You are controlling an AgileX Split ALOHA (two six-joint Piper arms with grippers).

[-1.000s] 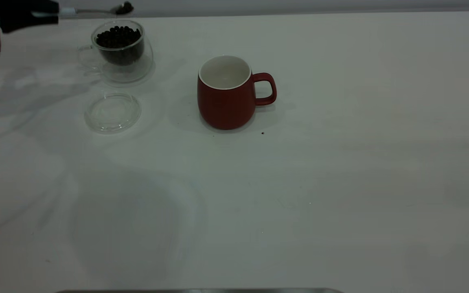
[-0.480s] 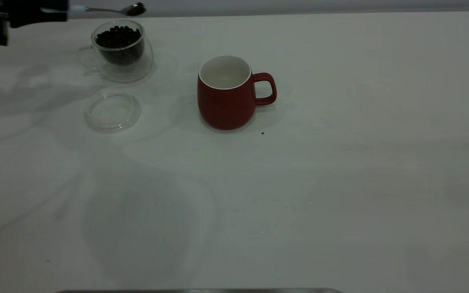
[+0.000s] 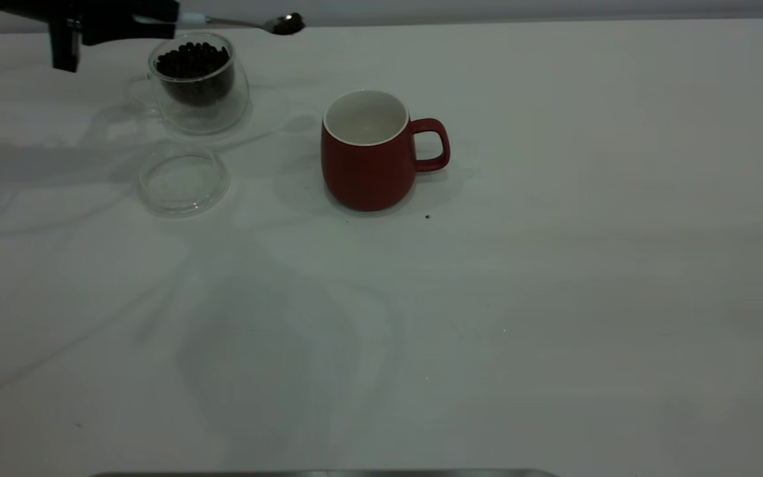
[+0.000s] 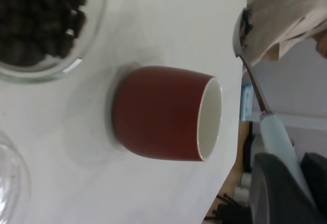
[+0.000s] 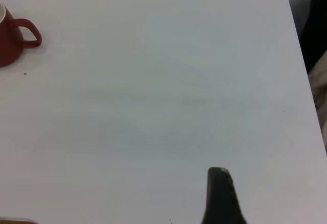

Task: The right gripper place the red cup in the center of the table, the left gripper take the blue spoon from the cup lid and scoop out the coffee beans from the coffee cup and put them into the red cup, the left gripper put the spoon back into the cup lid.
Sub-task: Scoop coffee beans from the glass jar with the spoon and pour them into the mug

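Note:
The red cup (image 3: 368,151) stands upright near the middle of the table (image 3: 554,278), white inside, its handle pointing right. My left gripper (image 3: 168,18) hovers at the far left, shut on the pale handle of the blue spoon (image 3: 236,23). The spoon lies level, and its bowl holds coffee beans (image 3: 289,25) above the table between the two cups. The coffee cup (image 3: 199,83), full of beans, stands below the gripper. The cup lid (image 3: 183,181) lies in front of it with nothing in it. The left wrist view shows the spoon (image 4: 255,88) beside the red cup (image 4: 163,112). My right gripper (image 5: 220,198) is far off to the right.
A dark crumb (image 3: 427,216) lies on the table by the red cup's front right. The table's far edge runs just behind the spoon. Beige cloth (image 4: 286,19) shows beyond the table's right edge in the left wrist view.
My left gripper has carried the loaded spoon to the right, from behind the coffee cup's left side to past its right side. The cups and lid have not moved.

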